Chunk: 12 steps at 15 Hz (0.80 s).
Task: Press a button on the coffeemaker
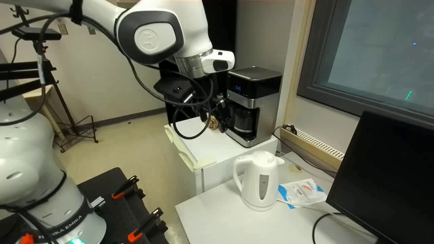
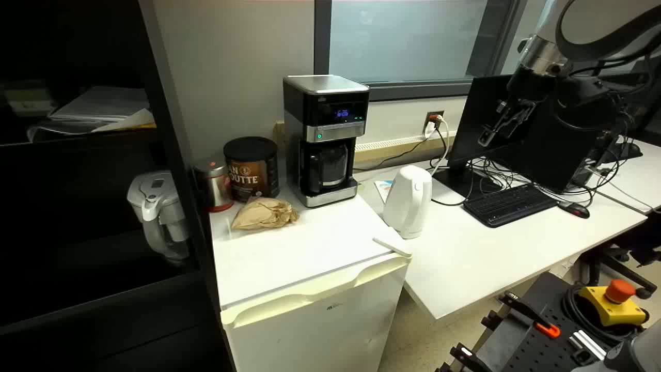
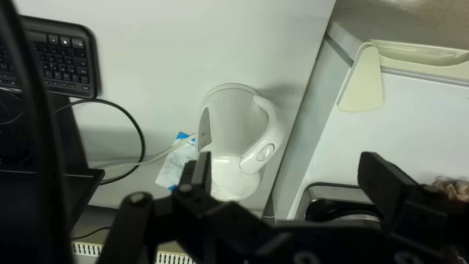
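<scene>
A blurred black cable (image 3: 40,110), nearest of all, runs down the left side of the wrist view. Past it is the black two-fingered gripper (image 3: 284,165), its fingers (image 3: 379,179) spread wide apart. Beyond them, a white plastic electric kettle (image 3: 234,128) stands on a white table (image 3: 157,55), with a blue-and-white packet (image 3: 176,161) just beside it and a black computer keyboard (image 3: 62,62) at upper left. Next to the table is a small white fridge (image 3: 410,132). On its top lies a crumpled brown paper bag (image 2: 266,213), and farther back, in an exterior view, stand a black-and-brown canister (image 2: 250,173) and, just beside it, the boxy black-and-silver coffeemaker (image 2: 335,132) with a dark glass carafe (image 2: 330,165) inside. Its blue display (image 2: 342,113) is lit, a small green light (image 2: 319,136) glows lower on its front, and a clear gap separates the coffeemaker from the gripper.
</scene>
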Tool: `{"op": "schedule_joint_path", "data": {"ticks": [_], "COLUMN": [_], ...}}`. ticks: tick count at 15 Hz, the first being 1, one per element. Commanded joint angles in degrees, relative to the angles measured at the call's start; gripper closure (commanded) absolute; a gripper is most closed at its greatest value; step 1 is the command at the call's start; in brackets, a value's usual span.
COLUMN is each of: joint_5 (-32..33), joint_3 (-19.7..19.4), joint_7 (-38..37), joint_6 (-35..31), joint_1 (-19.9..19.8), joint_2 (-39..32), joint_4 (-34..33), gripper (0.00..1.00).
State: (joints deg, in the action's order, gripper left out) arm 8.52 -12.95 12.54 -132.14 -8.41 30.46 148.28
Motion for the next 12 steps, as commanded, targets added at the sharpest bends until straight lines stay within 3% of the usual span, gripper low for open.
{"op": "schedule_joint_path", "data": {"ticks": [1, 7, 12], "joint_5": [-0.4, -0.4, 0.2], "joint_3": [0.5, 0.5, 2.9], "joint_7": [0.3, 0.3, 1.7], "joint_6": [0.1, 0.1, -2.1], "joint_1": [-0.5, -0.5, 2.1], "joint_2": [-0.1, -0.1, -3.5], "joint_4": [-0.1, -0.1, -2.2], "gripper": [0.0, 0.0, 0.0]}}
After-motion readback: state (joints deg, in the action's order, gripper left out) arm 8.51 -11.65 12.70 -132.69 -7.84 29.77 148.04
